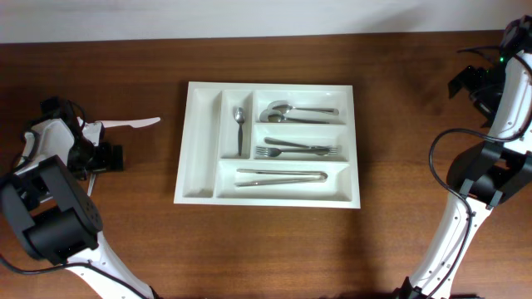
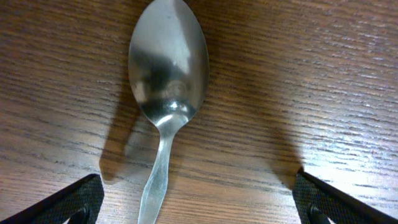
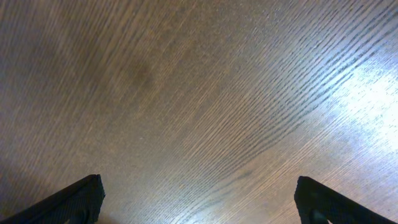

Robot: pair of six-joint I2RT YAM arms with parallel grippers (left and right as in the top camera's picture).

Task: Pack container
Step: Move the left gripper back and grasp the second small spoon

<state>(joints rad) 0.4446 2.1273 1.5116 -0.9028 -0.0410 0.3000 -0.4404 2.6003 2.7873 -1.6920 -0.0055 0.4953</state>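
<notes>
Brown wood table (image 1: 274,249) holds the white container (image 1: 202,141) in its middle. Near the left edge, the left gripper (image 2: 199,202) is spread wide apart over a spoon (image 2: 168,68). By the right edge, the right gripper (image 3: 199,199) is wide apart too.

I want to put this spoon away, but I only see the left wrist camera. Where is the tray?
Observer: The white tray sits in the middle of the table.
Operator: Are there spoons in it?
Observer: Yes, spoons lie in its top wide compartment.
Operator: Is any slot empty?
Observer: Its leftmost narrow compartment holds nothing.
</notes>
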